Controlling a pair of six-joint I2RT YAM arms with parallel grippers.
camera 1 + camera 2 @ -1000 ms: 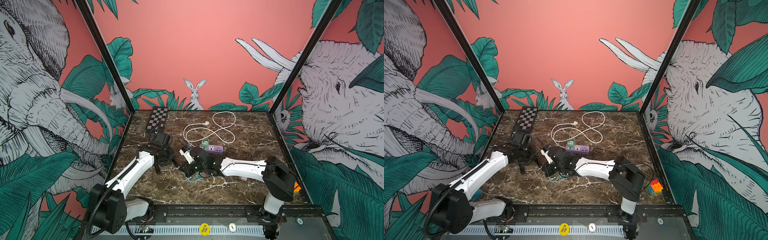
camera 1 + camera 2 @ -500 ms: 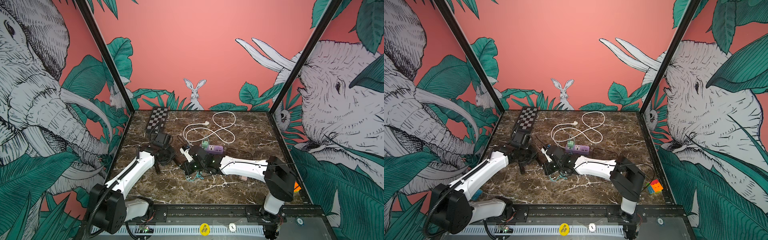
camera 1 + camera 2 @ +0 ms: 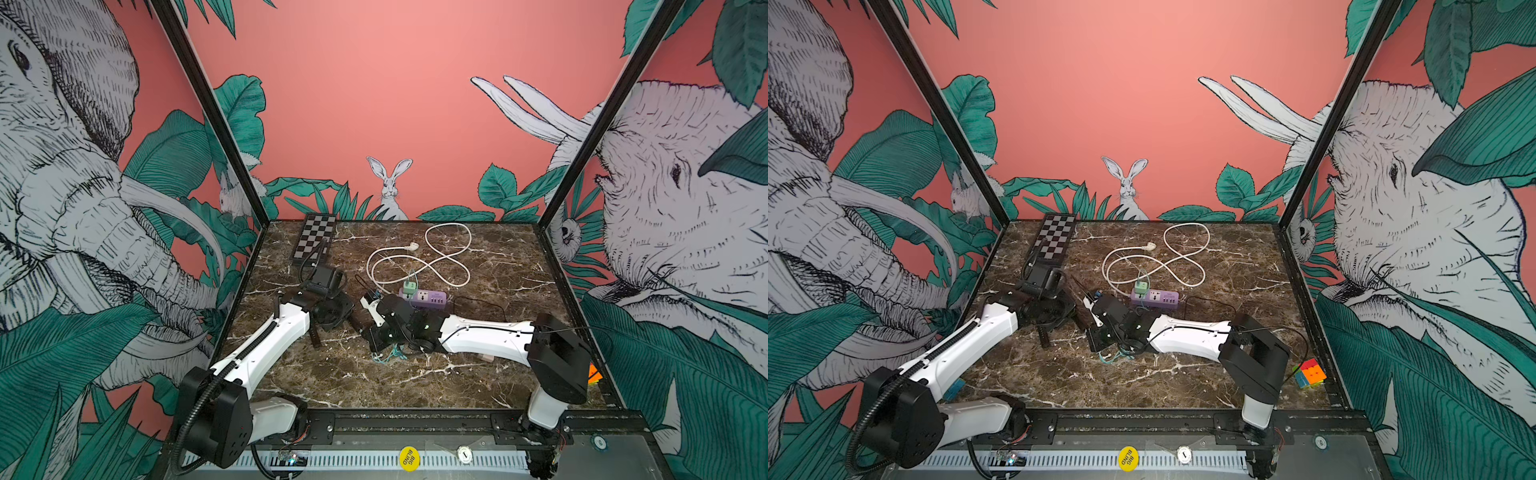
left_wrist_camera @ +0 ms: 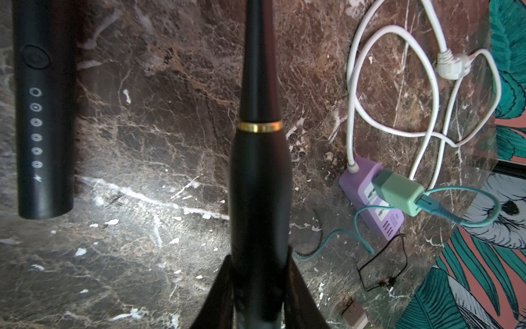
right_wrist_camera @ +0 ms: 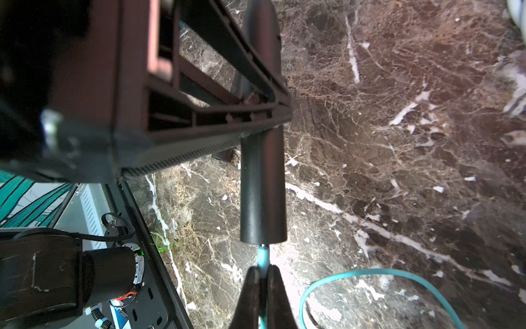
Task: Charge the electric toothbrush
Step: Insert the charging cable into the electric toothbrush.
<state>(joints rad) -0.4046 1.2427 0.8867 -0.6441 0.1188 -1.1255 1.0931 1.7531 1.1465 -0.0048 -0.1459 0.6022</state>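
My left gripper [image 4: 259,253] is shut on the black electric toothbrush [image 4: 260,159], which has a gold ring. The brush sits low over the table's middle in a top view [image 3: 356,319]. In the right wrist view its handle base [image 5: 263,196] faces my right gripper [image 5: 263,269]. That gripper is shut on the teal charging cable's connector [image 5: 263,256], whose tip meets the base. The teal cable [image 4: 461,219] runs to a green adapter [image 4: 398,193] plugged into the purple power strip [image 3: 424,298]. A left fingertip [image 5: 273,114] crosses the handle.
A second black handle [image 4: 44,114] with a row of indicator marks lies on the marble beside the left gripper. A white cord [image 3: 419,257] loops behind the strip and a chessboard [image 3: 312,241] lies at the back left. A colour cube [image 3: 1309,373] sits front right. A thin black wire [image 4: 381,267] lies near the strip.
The right gripper has crept slightly away from the left gripper with the cable. The left arm and toothbrush hold still.
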